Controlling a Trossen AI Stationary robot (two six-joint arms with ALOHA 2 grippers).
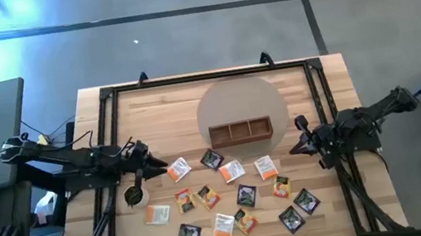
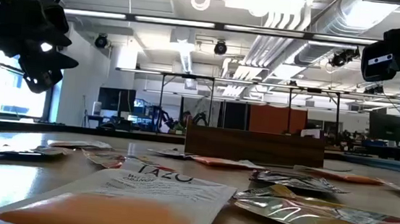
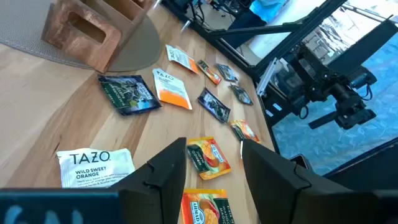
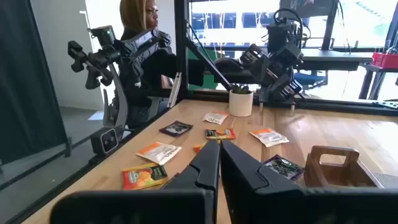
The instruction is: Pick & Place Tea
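Several small square tea packets (image 1: 232, 170) lie flat and scattered on the near half of the wooden table, some white-and-orange, some black, some yellow-orange. My left gripper (image 1: 155, 166) hangs open above the table, just left of a white-and-orange packet (image 1: 178, 170). In the left wrist view its open fingers (image 3: 211, 146) frame a yellow-orange packet (image 3: 208, 155) lying below them. My right gripper (image 1: 295, 149) is shut and waits at the right, raised off the table; the right wrist view shows it (image 4: 219, 145) pointing toward the packets.
A long brown three-compartment wooden tray (image 1: 239, 132) stands on a round grey mat (image 1: 275, 100) beyond the packets. A small round cup (image 1: 134, 196) sits near the left gripper. A black frame (image 1: 204, 77) rims the table. A person (image 4: 140, 50) stands left of the table.
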